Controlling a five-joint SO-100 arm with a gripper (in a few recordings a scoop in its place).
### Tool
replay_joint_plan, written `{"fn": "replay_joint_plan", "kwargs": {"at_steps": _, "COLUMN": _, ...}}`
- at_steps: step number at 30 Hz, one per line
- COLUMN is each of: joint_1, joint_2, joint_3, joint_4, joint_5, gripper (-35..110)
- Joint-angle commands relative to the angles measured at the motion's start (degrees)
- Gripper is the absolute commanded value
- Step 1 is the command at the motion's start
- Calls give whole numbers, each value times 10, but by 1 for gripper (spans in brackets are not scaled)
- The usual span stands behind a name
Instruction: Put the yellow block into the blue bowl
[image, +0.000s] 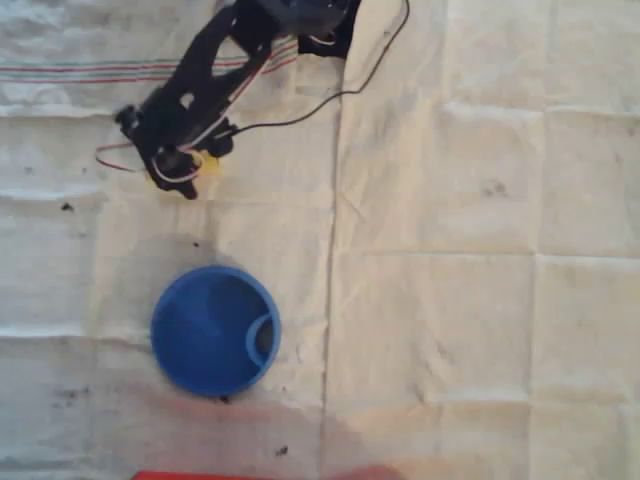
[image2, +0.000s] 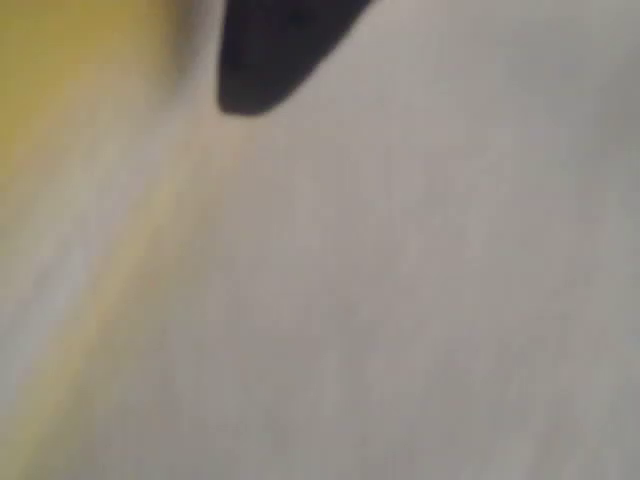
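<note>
In the overhead view the black arm reaches down-left from the top edge. Its gripper (image: 188, 172) is low over the cloth, and the yellow block (image: 210, 165) peeks out at its right side, mostly hidden by the arm. Whether the fingers hold the block is not visible. The blue bowl (image: 214, 330) stands empty below the gripper, about a bowl's width away, with its loop handle at the right inside rim. The wrist view is heavily blurred. It shows one dark fingertip (image2: 265, 65) at the top and the yellow block (image2: 60, 80) as a smear at the upper left.
A creased white cloth (image: 450, 250) covers the table, with a seam running down at the bowl's right. A thin black cable (image: 340, 95) runs from near the gripper up to the top edge. A red object (image: 200, 475) lies at the bottom edge.
</note>
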Motion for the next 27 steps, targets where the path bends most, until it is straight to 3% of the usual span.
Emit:
{"fn": "replay_joint_plan", "kwargs": {"at_steps": 1, "joint_1": 4, "joint_2": 18, "joint_3": -36, "joint_4": -1, "joint_5": -1, "gripper": 26}}
{"fn": "replay_joint_plan", "kwargs": {"at_steps": 5, "joint_1": 3, "joint_2": 19, "joint_3": -37, "joint_4": -2, "joint_5": -1, "gripper": 21}}
{"fn": "replay_joint_plan", "kwargs": {"at_steps": 11, "joint_1": 2, "joint_2": 20, "joint_3": -37, "joint_4": -2, "joint_5": 0, "gripper": -2}}
{"fn": "replay_joint_plan", "kwargs": {"at_steps": 19, "joint_1": 1, "joint_2": 51, "joint_3": -37, "joint_4": 8, "joint_5": 9, "gripper": 0}}
{"fn": "replay_joint_plan", "kwargs": {"at_steps": 27, "joint_1": -50, "joint_2": 205, "joint_3": -38, "joint_4": 0, "joint_5": 126, "gripper": 0}}
